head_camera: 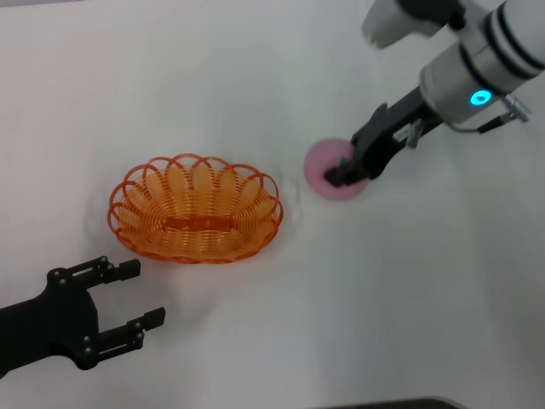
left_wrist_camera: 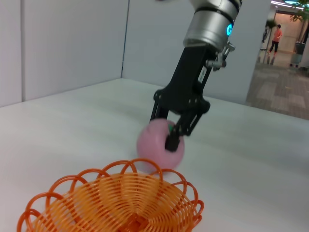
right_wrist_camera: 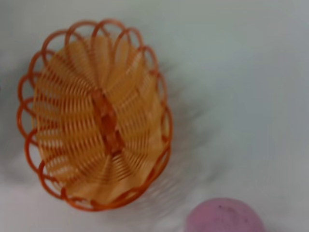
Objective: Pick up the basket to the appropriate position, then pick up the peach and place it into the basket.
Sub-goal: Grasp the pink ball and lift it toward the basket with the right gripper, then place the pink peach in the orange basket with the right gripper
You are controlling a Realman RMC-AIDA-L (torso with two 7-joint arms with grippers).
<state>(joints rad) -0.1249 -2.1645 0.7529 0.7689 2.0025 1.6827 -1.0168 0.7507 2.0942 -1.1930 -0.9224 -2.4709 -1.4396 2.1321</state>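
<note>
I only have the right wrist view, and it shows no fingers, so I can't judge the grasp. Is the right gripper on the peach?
Observer: Yes. The left wrist view shows the right gripper with a finger on each side of the peach, closed against it.
Operator: Where is the left gripper?
Observer: In the head view the left gripper is open, on the robot's side of the basket, near it but not touching.
</note>
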